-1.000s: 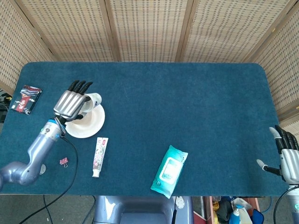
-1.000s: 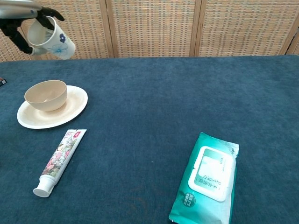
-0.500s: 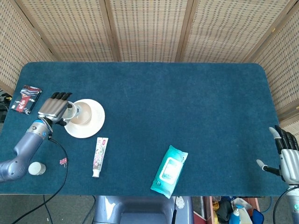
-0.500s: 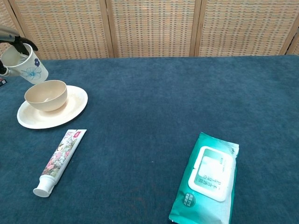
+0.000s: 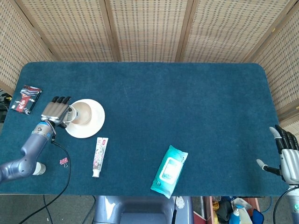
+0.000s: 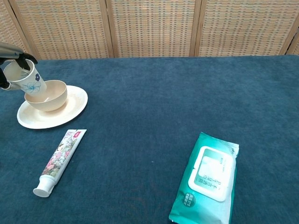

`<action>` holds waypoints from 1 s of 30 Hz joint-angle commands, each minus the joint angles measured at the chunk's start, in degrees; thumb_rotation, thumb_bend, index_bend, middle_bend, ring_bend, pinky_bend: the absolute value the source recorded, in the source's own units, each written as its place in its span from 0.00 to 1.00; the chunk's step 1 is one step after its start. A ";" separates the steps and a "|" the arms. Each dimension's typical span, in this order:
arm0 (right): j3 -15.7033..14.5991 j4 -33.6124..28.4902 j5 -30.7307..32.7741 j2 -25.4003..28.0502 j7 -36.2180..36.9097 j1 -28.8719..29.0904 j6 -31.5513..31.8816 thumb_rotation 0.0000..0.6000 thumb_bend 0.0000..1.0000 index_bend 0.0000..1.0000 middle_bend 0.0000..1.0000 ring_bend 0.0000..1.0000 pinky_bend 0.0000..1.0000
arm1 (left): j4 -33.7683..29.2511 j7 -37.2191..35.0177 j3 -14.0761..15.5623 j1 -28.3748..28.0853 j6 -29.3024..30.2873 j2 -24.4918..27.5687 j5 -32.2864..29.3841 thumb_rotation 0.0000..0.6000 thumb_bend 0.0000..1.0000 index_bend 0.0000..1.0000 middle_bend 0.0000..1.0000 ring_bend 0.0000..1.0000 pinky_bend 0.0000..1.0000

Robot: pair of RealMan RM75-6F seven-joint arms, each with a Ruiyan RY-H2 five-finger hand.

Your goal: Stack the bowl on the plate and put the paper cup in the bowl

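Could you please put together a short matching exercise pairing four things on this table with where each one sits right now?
Things:
1. bowl
2. paper cup
3. toothpaste tube
4. wipes pack

Places:
A. held by the left hand, tilted at the bowl's rim
B. lying on the cloth just in front of the plate
C. standing on the plate
D. lying near the table's front edge, right of the toothpaste

Pairs: 1-C, 2-A, 3-B, 4-D

Left hand [image 5: 56, 110], left of frame: silver-grey back, black fingers; blue ring at wrist, grey rounded forearm, black cable trailing. Right hand [image 5: 288, 156], lower right corner: silver plates, black fingers.
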 commanded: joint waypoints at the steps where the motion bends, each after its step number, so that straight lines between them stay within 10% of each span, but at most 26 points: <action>1: -0.04 0.02 -0.11 -0.01 0.00 0.02 0.01 1.00 0.15 0.00 0.00 0.00 0.00 | 2.28 -0.42 0.28 -0.05 0.75 -2.54 -0.24 1.00 0.43 0.71 0.01 0.00 0.01; 16: 0.21 0.52 -0.03 -0.37 0.41 -0.03 0.44 1.00 0.15 0.00 0.00 0.00 0.00 | 9.89 -2.86 -0.60 0.45 1.87 -9.89 1.09 1.00 0.43 0.67 0.00 0.00 0.00; 23: 0.21 0.73 -0.07 -0.43 0.66 -0.01 0.41 1.00 0.15 0.00 0.00 0.00 0.00 | 10.70 -3.05 -0.79 0.74 2.30 -11.01 1.64 1.00 0.37 0.43 0.00 0.00 0.00; 30: 0.27 0.71 -0.26 -0.44 1.16 -0.15 0.85 1.00 0.15 0.00 0.00 0.00 0.00 | 10.34 -3.88 -1.63 1.47 3.90 -10.83 3.24 1.00 0.36 0.40 0.00 0.00 0.00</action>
